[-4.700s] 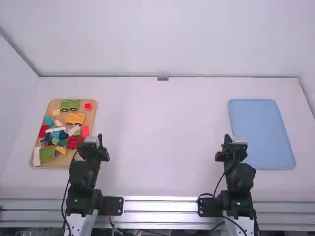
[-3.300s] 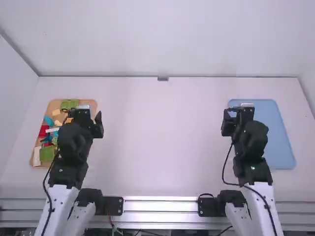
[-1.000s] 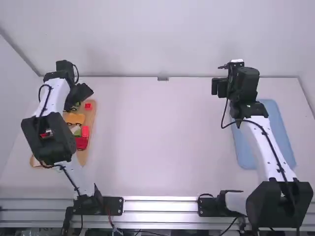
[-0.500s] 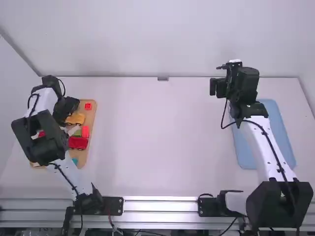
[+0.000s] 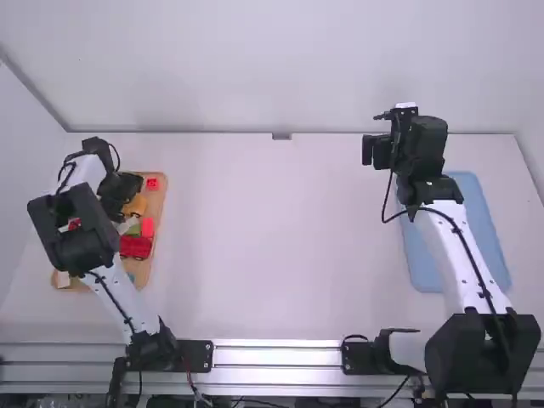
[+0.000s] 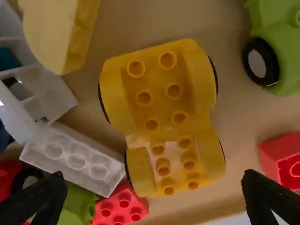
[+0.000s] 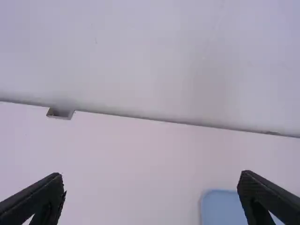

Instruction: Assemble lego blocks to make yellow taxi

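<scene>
Left gripper [image 5: 121,197] hangs apart-fingered by the yellow car base [image 5: 134,206]

High view: over at the left of the frame, that gripper is above a tan tray [image 5: 159,201], with the yellow base partly showing beside it. A red wheeled piece [image 5: 136,247] sits lower on the tray. Towards the upper right, the right gripper [image 5: 377,150] is up beyond a flat blue tray [image 5: 472,204] with rounded corners.

Left wrist view: the left gripper [image 6: 152,180] has its fingers wide apart, nothing between the tips. The yellow base lies mid-view, smooth plastic with rounded fenders, hollow-topped round studs and slivers of black wheel. Near it are a white studded brick [image 6: 75,159], an open white frame [image 6: 49,89], a curved pale-yellow piece [image 6: 56,33] and a green wheeled piece [image 6: 283,51].

Right wrist view: the right gripper [image 7: 150,180] has its fingers spread and empty, too.
</scene>
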{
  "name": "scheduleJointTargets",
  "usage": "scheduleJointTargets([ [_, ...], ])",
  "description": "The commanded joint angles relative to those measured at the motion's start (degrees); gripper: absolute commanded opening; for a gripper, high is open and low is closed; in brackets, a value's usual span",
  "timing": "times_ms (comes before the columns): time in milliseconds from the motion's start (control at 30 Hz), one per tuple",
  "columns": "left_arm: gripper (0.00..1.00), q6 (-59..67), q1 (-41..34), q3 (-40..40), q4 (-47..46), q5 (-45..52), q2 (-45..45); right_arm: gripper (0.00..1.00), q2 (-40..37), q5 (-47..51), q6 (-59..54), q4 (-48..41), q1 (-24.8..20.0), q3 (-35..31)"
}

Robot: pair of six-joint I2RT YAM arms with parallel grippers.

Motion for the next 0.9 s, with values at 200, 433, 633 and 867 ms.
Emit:
scheduleJointTargets([
  [200,0.99,-2.34,-0.94,-0.63,0.63,-0.76,2.32,0.98,0.46,0.00,0.26,-0.15,0.24,2.03],
  [433,0.99,-2.34,-1.42,-0.63,1.92,-1.16,2.71,0.99,0.46,0.02,0.26,-0.15,0.20,2.03],
  [633,0.99,-2.54,-1.62,-0.66,2.84,-1.29,2.71,0.99,0.46,0.00,0.26,-0.17,0.20,2.03],
  [867,0.91,-3.15,-2.03,-0.66,3.43,-1.36,2.71,0.98,0.46,0.02,0.26,-0.13,0.20,1.86],
])
